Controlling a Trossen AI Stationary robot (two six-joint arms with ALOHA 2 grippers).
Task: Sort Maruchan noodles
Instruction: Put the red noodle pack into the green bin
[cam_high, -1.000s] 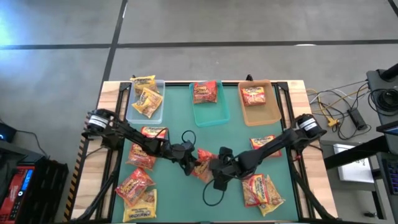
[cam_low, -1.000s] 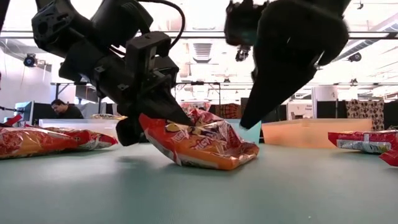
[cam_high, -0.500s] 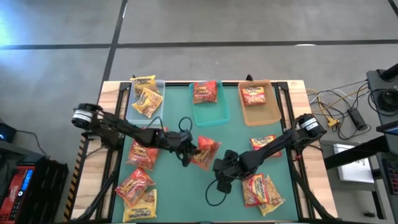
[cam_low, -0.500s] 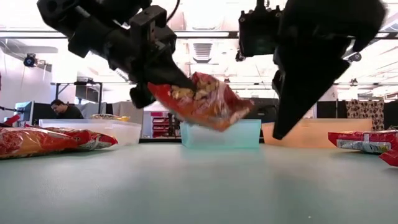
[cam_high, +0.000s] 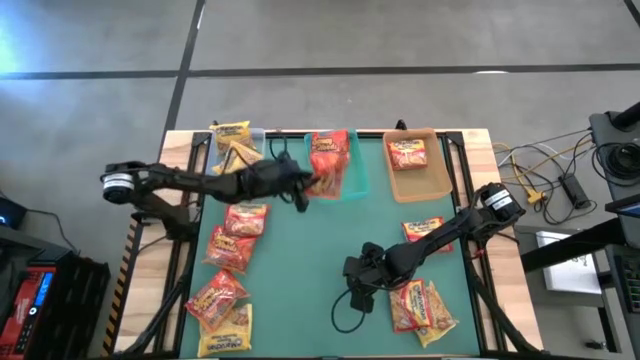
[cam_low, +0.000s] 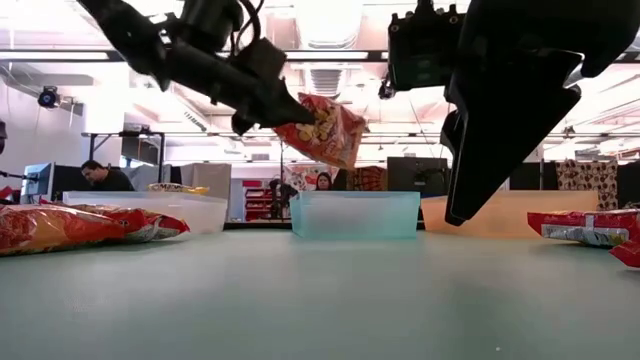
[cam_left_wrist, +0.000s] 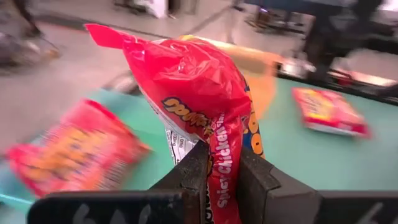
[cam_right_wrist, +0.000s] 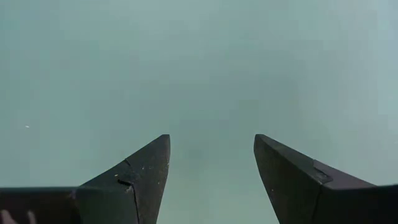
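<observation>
Red packet carried over the teal tray

The red packet (cam_high: 327, 172) hangs by one crimped edge, pinched in the left end effector (cam_high: 303, 183), so it dangles clear above the teal tray (cam_high: 352, 187) that already holds a red one, likely its bin. The right end effector (cam_high: 352, 283), fingers spread and empty, waits low over the desk (cam_high: 300, 270) near the remaining packets (cam_high: 420, 303).

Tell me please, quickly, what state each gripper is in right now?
Left gripper: shut on a red noodle packet.
Right gripper: open, empty.
</observation>
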